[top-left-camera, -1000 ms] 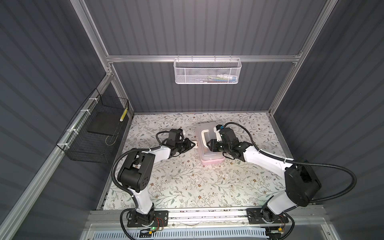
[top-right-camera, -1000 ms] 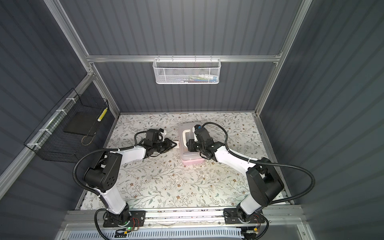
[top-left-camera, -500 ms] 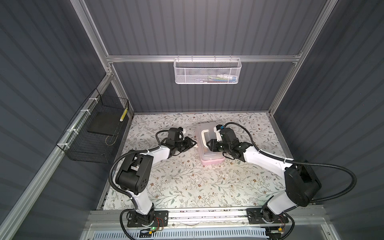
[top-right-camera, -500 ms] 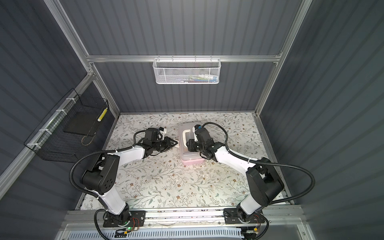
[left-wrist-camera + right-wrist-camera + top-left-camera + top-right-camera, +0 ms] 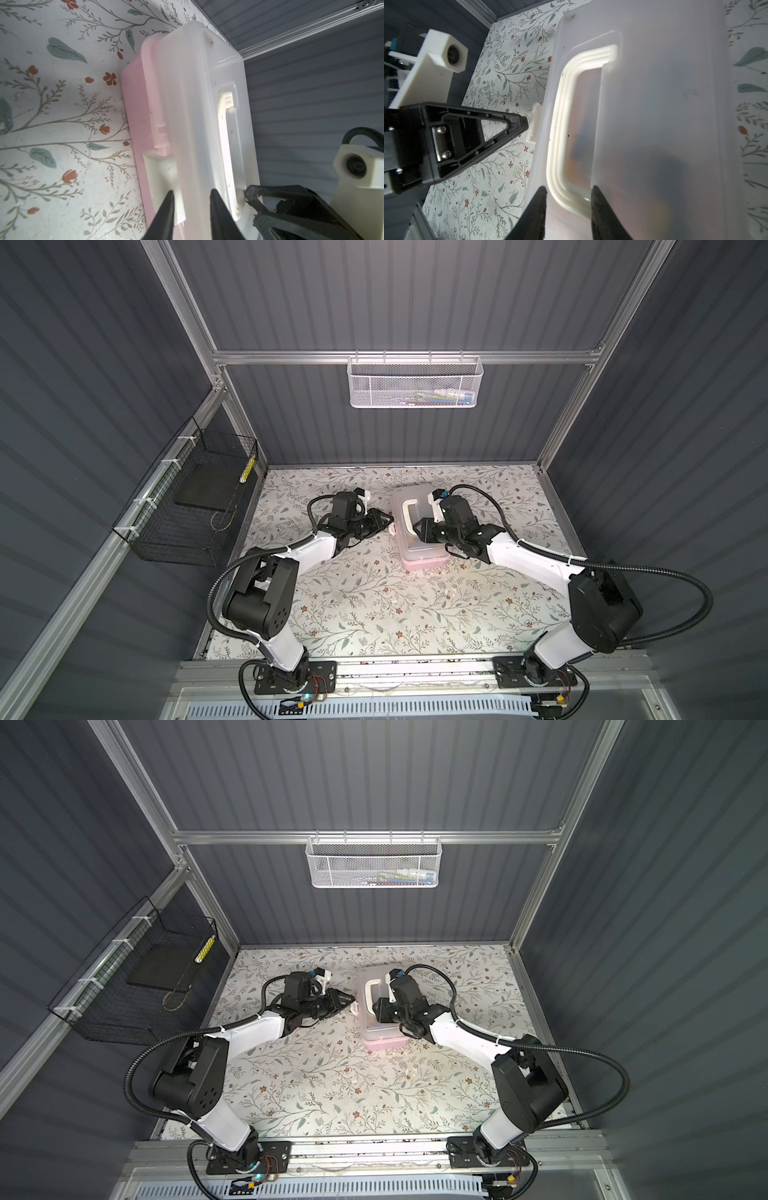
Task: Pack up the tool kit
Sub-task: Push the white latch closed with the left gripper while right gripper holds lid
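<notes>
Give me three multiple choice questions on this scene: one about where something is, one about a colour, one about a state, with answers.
1. Where does the white mesh basket hang? A) back rail B) left wall C) tabletop
2. What colour is the tool kit base? A) blue B) pink C) black
3. How is its lid? A) beside the box B) standing upright C) down on the base

Answers: 1 A, its hooks sit over the rail; 2 B, pink shows below the frosted lid; 3 C, the lid covers the base in both wrist views.
</notes>
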Available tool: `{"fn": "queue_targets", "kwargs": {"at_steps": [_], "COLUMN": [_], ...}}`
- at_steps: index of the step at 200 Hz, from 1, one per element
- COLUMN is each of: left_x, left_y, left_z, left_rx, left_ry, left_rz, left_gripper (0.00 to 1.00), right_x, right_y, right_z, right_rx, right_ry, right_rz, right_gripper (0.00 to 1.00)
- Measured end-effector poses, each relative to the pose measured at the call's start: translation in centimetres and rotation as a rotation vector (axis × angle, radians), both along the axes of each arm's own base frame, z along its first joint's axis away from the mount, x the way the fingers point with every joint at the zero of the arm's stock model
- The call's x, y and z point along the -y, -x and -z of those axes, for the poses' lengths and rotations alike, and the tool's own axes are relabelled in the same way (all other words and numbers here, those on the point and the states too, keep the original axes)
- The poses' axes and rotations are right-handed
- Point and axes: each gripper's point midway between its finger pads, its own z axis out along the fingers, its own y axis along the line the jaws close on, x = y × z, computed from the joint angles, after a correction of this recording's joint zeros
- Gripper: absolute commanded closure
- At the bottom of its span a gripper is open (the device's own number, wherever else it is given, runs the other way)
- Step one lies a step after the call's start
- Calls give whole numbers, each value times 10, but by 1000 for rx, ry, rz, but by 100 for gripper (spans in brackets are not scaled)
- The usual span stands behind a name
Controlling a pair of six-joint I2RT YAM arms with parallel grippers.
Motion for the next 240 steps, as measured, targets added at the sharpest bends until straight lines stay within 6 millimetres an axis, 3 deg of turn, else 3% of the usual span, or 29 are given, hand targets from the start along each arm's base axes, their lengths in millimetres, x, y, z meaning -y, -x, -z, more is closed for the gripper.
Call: {"fn": "queue_targets", "kwargs": {"at_steps": [240], "left_x": [3], "left_y": [0], "left_z": [22], "left_rx": [-21], "left_ry": [11], "left_rz": [11], "left_gripper": [76], "right_x": [-6], "right_y": [-4], "right_z": [1], "right_rx": [4], "right_ry": [-17], "right_rz": [-10], "right_gripper": [61]}}
